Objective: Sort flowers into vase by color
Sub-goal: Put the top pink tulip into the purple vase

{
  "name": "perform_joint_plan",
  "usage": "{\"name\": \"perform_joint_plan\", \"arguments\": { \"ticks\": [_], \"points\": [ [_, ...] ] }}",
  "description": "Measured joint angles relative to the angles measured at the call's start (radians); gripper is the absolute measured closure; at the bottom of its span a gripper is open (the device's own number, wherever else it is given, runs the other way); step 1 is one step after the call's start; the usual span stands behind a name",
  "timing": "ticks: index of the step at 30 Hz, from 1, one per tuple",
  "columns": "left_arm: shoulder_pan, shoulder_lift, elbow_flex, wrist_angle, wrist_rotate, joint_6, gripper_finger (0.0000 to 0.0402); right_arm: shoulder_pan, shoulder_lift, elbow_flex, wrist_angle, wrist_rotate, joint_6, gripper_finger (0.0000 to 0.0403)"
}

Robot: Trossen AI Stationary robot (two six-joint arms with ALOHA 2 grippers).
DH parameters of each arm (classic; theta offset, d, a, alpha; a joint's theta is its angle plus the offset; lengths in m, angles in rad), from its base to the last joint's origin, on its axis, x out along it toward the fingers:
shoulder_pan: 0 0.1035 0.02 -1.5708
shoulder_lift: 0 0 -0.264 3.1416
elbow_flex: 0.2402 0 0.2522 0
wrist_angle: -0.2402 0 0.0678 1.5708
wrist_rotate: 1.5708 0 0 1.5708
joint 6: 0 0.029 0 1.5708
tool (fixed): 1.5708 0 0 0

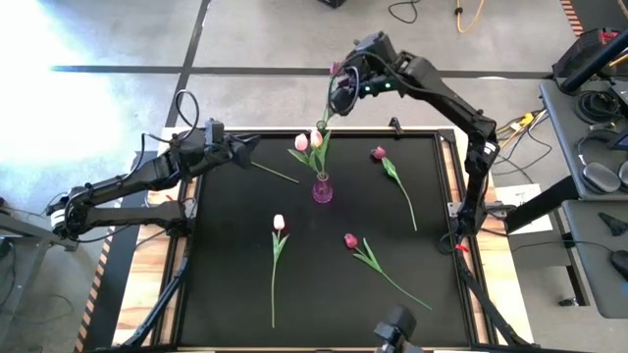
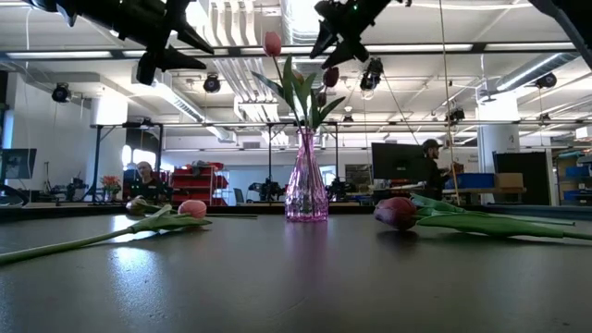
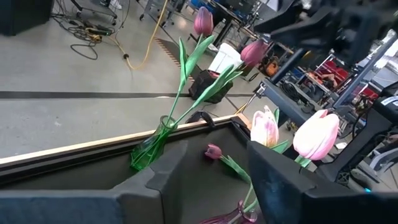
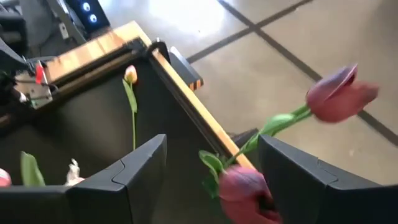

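- Maroon tulip (image 1: 350, 240) lies loose toward the near edge of the mat (image 1: 226, 294). A pink tulip (image 1: 279, 223) lies just left of it.
- We see a second maroon tulip (image 1: 378, 153) loose toward the far right corner, and a stem (image 1: 275, 173) at far left, its head pale pink.
- The pink vase (image 1: 322, 189), mid-mat, holds two pink heads (image 1: 301, 142).
- The green vase (image 3: 152, 146), at the far edge, holds two maroon heads (image 3: 203, 22).
- The right gripper (image 1: 339, 90) hovers by those maroon heads, fingers spread, empty.
- The left gripper (image 1: 247, 147) hangs over the far left, fingers spread, empty.
- We judge the task about half done: four sorted, the loose ones left.
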Motion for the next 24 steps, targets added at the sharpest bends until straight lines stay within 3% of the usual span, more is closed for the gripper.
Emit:
{"name": "perform_joint_plan", "arguments": {
  "ticks": [5, 8, 12, 16, 17, 20, 24],
  "points": [
    [0.0, 0.001, 0.0, -0.013, 0.0, -0.016, 0.0249, 0.0, -0.01, 0.122, -0.054, 0.003, -0.053, 0.0162],
    [0.0, 0.02, 0.0, -0.041, -0.014, -0.113, 0.0256, -0.002, -0.069, 0.113, -0.097, 0.051, -0.102, 0.0183],
    [0.0, 0.081, 0.0, -0.092, -0.052, -0.283, 0.0287, -0.002, -0.142, 0.109, -0.22, 0.155, -0.109, 0.0264],
    [0.001, 0.155, 0.0, -0.212, -0.116, -0.518, 0.033, -0.002, -0.212, 0.108, -0.279, 0.167, -0.109, 0.037],
    [0.001, 0.169, 0.0, -0.256, -0.136, -0.582, 0.0341, -0.002, -0.231, 0.108, -0.29, 0.167, -0.109, 0.038],
    [0.003, 0.21, -0.001, -0.406, -0.168, -0.753, 0.0363, -0.002, -0.274, 0.108, -0.318, 0.166, -0.102, 0.0382],
    [0.042, 0.259, -0.001, -0.544, -0.15, -0.903, 0.036, -0.002, -0.309, 0.106, -0.337, 0.167, -0.141, 0.0381]
  ]
}}
